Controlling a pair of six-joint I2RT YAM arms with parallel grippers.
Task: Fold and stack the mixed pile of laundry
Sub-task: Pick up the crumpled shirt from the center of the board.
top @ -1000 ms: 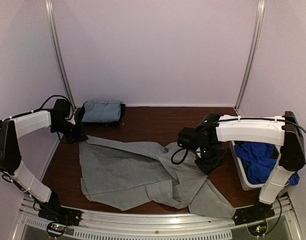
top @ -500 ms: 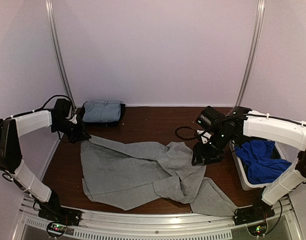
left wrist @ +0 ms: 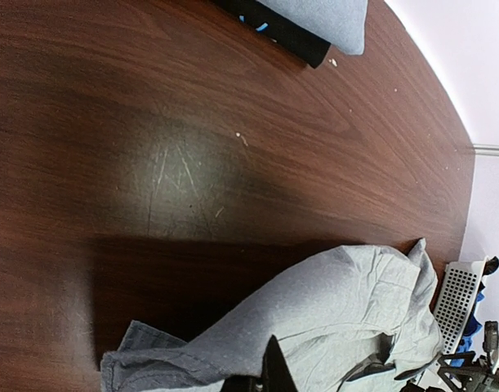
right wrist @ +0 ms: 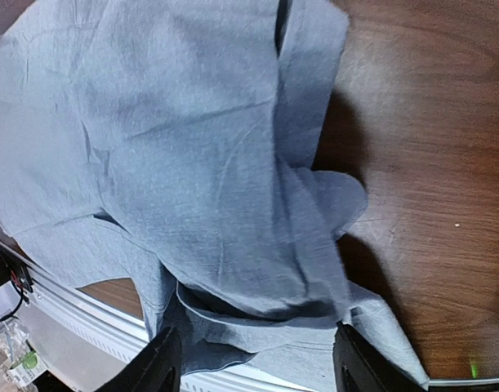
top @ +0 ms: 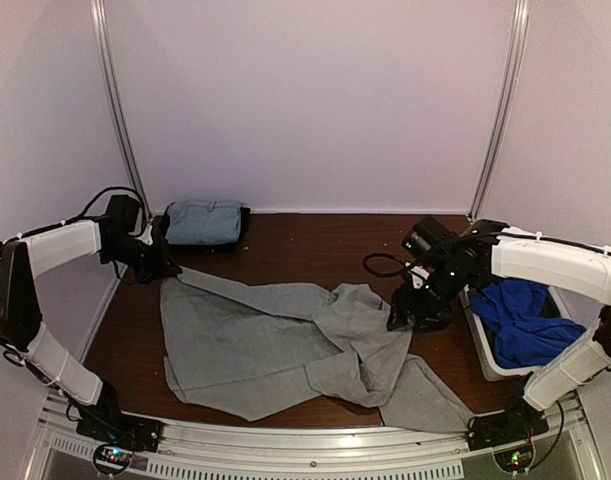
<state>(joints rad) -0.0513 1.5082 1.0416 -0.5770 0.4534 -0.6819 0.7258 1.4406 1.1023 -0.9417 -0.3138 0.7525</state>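
Pinching corner of crumpled light grey cloth garment [top: 265, 340] with left gripper [top: 163, 268], right gripper [right wrist: 253, 367] spread above it; only one folded grey-blue stack [top: 203, 222] behind it, royal-blue cloth [top: 525, 315] beside it unfolded.

The table [left wrist: 184, 163] is showing dark wood, glossy, with fine scratches catching the light. The garment [top: 265, 335] is lying as soft grey cloth, matt and creased. The stack [top: 203, 222] is looking like similar matt cloth. Blue cloth [top: 525, 320] is sitting matt in the bin [left wrist: 457, 290] of white perforated plastic. The rail [top: 305, 455] is gleaming as ribbed metal. The arm shells [top: 550, 265] are looking like smooth white plastic.
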